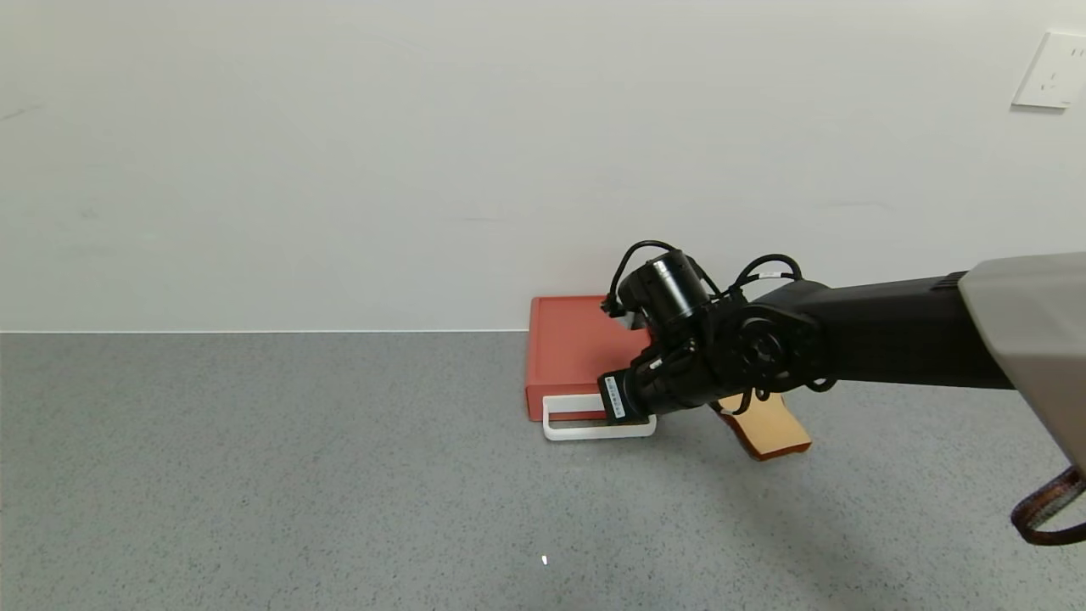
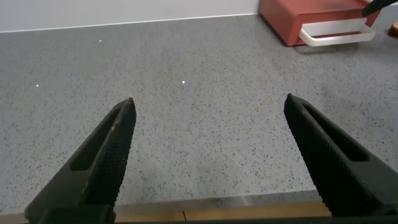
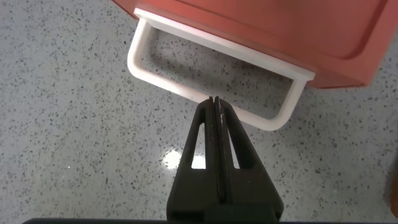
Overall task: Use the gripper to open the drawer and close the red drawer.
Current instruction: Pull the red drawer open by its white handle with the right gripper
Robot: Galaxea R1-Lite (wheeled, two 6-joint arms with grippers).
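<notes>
One red drawer point(image 1: 570, 352) right of centre in head view, back against wall point(image 1: 339, 153), on grey speckled table point(image 1: 254, 475). One white loop handle point(image 1: 594, 428) on its near face. Right gripper point(image 3: 215, 104) at handle's near bar, fingers pressed together, tips above bar, nothing between them. One tan toast slice point(image 1: 772, 428) beside drawer, lower right, partly hidden by arm. Left gripper point(image 2: 208, 109) raised, well apart from drawer, fingers spread wide, holding nothing. One wall socket point(image 1: 1052, 70) upper right.

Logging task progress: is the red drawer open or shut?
Shut: the red drawer front sits flush, white handle protruding. The right claw, closed, is above it.
</notes>
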